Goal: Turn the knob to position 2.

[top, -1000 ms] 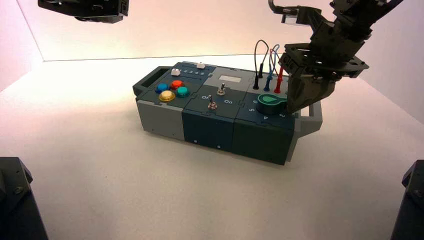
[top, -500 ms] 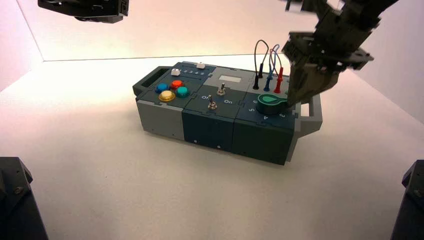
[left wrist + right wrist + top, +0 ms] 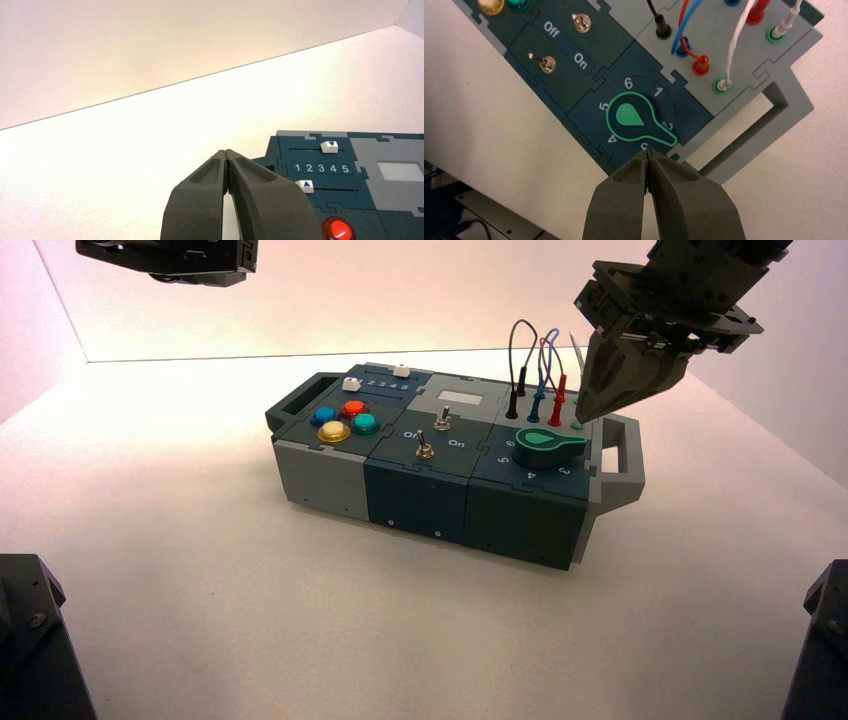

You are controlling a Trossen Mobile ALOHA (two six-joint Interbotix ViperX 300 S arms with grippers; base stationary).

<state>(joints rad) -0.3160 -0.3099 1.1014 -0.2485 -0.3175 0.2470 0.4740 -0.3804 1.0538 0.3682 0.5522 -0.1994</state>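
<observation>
digits 1 to 6 around the knob (image 3: 634, 120), "off" and "on" by the toggle switches (image 3: 547, 64), "1 2 3 4 5" between the sliders (image 3: 329, 146)

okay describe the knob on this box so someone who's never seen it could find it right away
Start at the box's right end, beside the grey handle and in front of the plugged-in wires. There, on a dark blue panel ringed by the digits 1 to 6, sits the knob. It alone has a bright green teardrop pointer, unlike the metal toggle switches nearby.

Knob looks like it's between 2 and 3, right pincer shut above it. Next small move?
Probably lower the right pincer back to the knob and turn it a little more. In the right wrist view the knob points its tip between the 2 and the 3, and the shut pincer touches nothing. Left pincer is parked.
</observation>
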